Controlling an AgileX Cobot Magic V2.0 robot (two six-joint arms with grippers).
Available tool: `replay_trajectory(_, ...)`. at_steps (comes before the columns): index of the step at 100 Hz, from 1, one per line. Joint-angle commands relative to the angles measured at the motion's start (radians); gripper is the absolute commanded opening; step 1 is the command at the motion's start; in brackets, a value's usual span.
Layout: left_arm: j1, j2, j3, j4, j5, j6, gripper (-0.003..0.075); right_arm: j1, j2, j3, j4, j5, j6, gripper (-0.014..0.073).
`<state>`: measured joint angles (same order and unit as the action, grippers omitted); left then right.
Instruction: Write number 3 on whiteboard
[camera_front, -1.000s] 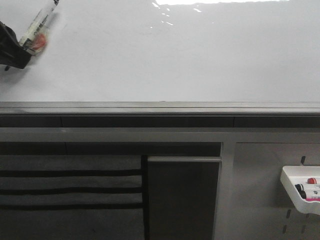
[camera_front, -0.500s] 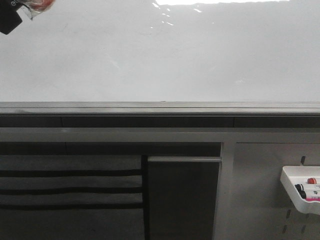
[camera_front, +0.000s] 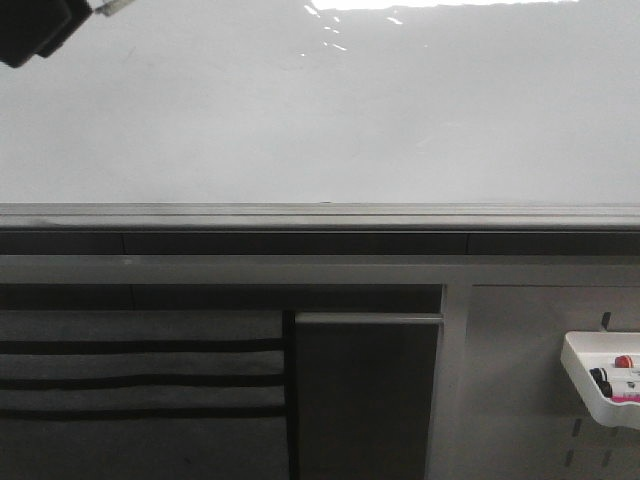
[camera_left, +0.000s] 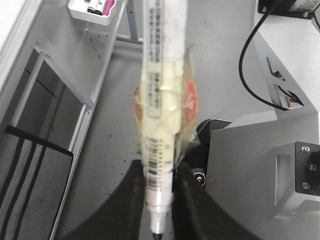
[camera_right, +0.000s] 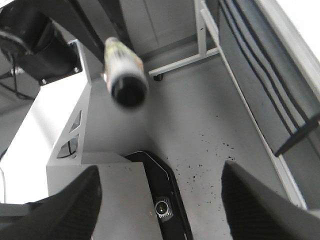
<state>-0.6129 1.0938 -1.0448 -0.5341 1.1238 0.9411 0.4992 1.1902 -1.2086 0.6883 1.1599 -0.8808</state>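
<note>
Front view: whiteboard (camera_front: 330, 110) blank above its grey rail (camera_front: 320, 218), no 3 drawn so far; left gripper (camera_front: 35, 28) up at the board's top left corner, a white marker (camera_front: 108, 7) end poking out beside it, apparently being carried toward a starting spot. Down right of the rail, a small white tray (camera_front: 590, 380) holding a few markers with red, black and pink ends. Left wrist view: jaws closed on the marker (camera_left: 159, 110), taped and wrapped, likely to keep it from slipping under writing pressure; same tray (camera_left: 95, 15) far off, with pink and black pens inside. Right wrist view: jaws spread wide, holding nothing, the marker (camera_right: 124, 70) seen end-on and blurred, well apart from the right gripper (camera_right: 160, 200); presumably parked clear while the left arm does the writing.
</note>
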Motion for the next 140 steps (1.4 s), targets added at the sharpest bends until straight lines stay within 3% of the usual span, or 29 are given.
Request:
replay_trajectory(1,-0.023,-0.018,-0.032,-0.049,-0.014,0.005,-0.0018,0.056,0.03,-0.084,0.017,-0.019,-0.015,0.0456)
replay_trajectory(45,-0.026,-0.018,-0.032,-0.04,-0.005,0.005,-0.0018,0.193,0.21,-0.283,-0.001,0.072,-0.015,0.045)
replay_trajectory(74,-0.026,-0.018,-0.032,-0.04,-0.005,0.005,-0.0018,0.202,0.226,-0.304,-0.041,0.104,-0.013,0.0286)
replay_trajectory(99,-0.026,-0.018,-0.032,-0.04,-0.005,0.005,-0.0018,0.202,0.226,-0.304,-0.027,0.107,-0.006,0.0262)
replay_trajectory(123,-0.026,-0.018,-0.032,-0.038,-0.007,0.005,-0.0018,0.202,0.226,-0.304,-0.027,0.121,-0.006,0.0033)
replay_trajectory(140,-0.026,-0.018,-0.032,-0.024,-0.013,0.005,-0.0018,0.202,0.226,-0.304,-0.027,0.131,-0.006,-0.0017)
